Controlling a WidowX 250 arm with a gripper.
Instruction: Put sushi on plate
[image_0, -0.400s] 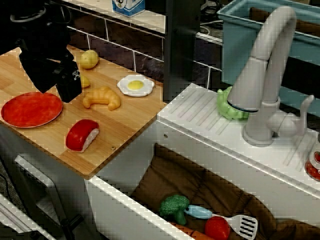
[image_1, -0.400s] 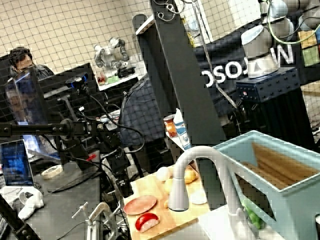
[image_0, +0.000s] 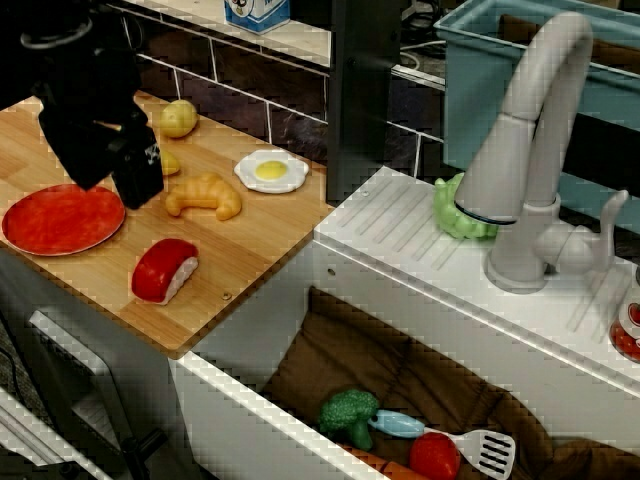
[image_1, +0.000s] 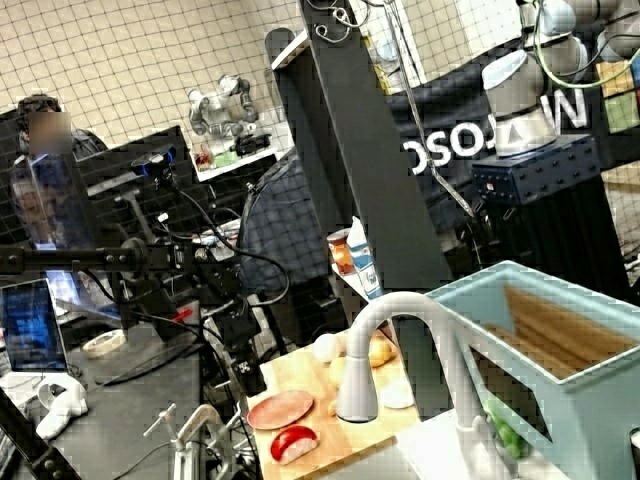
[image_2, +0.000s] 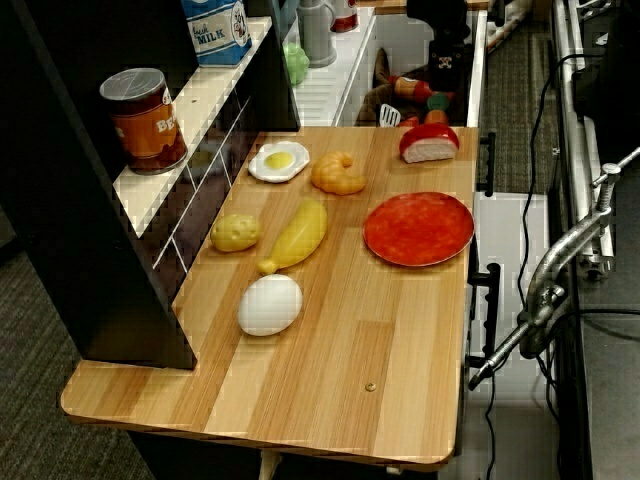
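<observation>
The sushi (image_0: 163, 270), a red top on a white base, lies on the wooden board near its front edge; it also shows in the side view (image_1: 293, 443) and the overhead view (image_2: 429, 142). The red-orange plate (image_0: 62, 218) lies flat and bare to its left, also seen in the side view (image_1: 281, 409) and the overhead view (image_2: 418, 228). My black gripper (image_0: 135, 180) hangs above the board between the plate and the croissant, behind the sushi and apart from it. Its fingers merge into one dark shape. It shows at the top edge of the overhead view.
A croissant (image_0: 205, 195), fried egg (image_0: 271, 170), potato (image_0: 178, 118) and banana (image_2: 298, 235) lie behind the sushi. A white egg (image_2: 270, 304) lies further along the board. To the right is the sink with a faucet (image_0: 530, 150), broccoli (image_0: 348, 412) and a spatula (image_0: 470, 445).
</observation>
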